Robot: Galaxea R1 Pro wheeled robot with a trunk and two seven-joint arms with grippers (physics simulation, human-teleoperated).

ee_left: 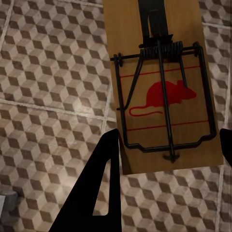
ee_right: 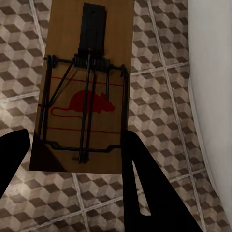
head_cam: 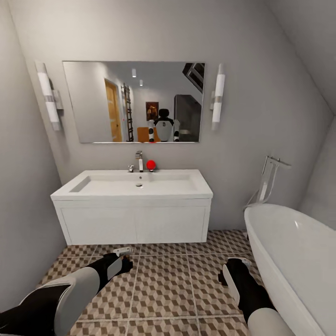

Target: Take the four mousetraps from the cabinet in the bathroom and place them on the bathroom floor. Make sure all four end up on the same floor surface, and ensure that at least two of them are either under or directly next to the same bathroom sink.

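1. The bathroom floor of cube-pattern tiles spreads ahead of me, up to the white bathroom sink on its vanity.
2. My left end effector clamps one mousetrap above the tiles; my right end effector clamps another mousetrap.
3. I judge this the placing step: next I should lower both beside the sink and let go.

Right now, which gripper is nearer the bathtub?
Right. The right gripper hangs beside the white bathtub; the left gripper is across the tiles, in front of the vanity.
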